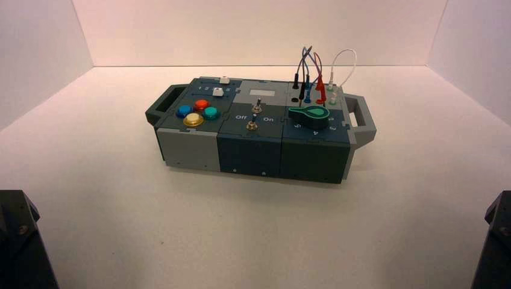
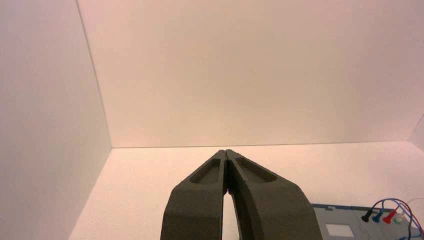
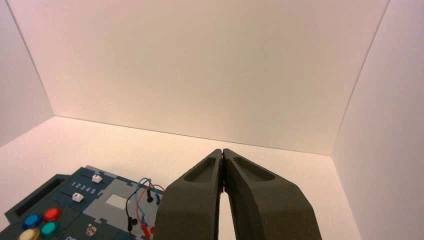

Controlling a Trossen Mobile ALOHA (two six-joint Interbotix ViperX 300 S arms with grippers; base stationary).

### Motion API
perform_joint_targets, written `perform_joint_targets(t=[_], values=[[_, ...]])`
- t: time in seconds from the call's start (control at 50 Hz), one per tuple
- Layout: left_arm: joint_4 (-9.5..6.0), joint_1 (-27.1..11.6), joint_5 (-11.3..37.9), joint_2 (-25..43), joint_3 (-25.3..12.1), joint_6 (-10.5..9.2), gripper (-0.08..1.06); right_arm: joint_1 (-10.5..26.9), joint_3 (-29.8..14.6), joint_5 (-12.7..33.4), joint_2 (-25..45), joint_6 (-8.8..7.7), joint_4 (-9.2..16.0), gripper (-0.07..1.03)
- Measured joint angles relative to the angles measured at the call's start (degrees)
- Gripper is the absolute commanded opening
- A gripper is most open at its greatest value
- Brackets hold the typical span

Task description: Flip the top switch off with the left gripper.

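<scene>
Left wrist view gives us the fingers point(image 2: 200, 200) of the left gripper point(image 2: 226, 151) pressed together at their tips, with nothing between them, held above the white counter point(image 2: 150, 175) and well apart from the box point(image 2: 340, 220), of which only a corner with some wire plugs shows. In the right wrist view we see the right gripper point(image 3: 222, 150) in the same way, its fingers point(image 3: 260, 200) together at the tips and holding nothing, with the box point(image 3: 60, 195) lower and to one side of it. In the high view both arms are parked at the near edge, the left one point(image 1: 21, 241) in the near left corner and the right one point(image 1: 497, 241) in the near right corner, far from the box point(image 1: 253, 150). The top switch point(image 1: 257, 108) stands in the middle section of the box, between the words "Off" and "On", just behind the second toggle point(image 1: 252, 125); which way its lever leans we cannot tell. On the left section we see the coloured push buttons point(image 1: 197, 112) and two white sliders point(image 1: 220, 86), on the right section a green knob point(image 1: 308, 114), and behind it the wires point(image 1: 316, 75).
</scene>
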Motion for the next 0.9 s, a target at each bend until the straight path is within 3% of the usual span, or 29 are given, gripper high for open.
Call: perform_joint_targets(t=[0.4, 0.66, 0.9], values=[[0.0, 0.0, 0.0, 0.2, -0.1, 0.0, -0.03, 0.1, 0.0, 0.0, 0.1, 0.0, 0.1, -0.02], [0.0, 0.0, 0.0, 3.0, 0.0, 0.09, -0.03, 0.1, -0.1, 1.1, 2.6, 0.0, 1.4, -0.02], [-0.7, 0.0, 0.5, 7.5, -0.1, 0.09, -0.03, 0.2, -2.1, 5.9, 14.5, 0.09, 4.1, -0.02]])
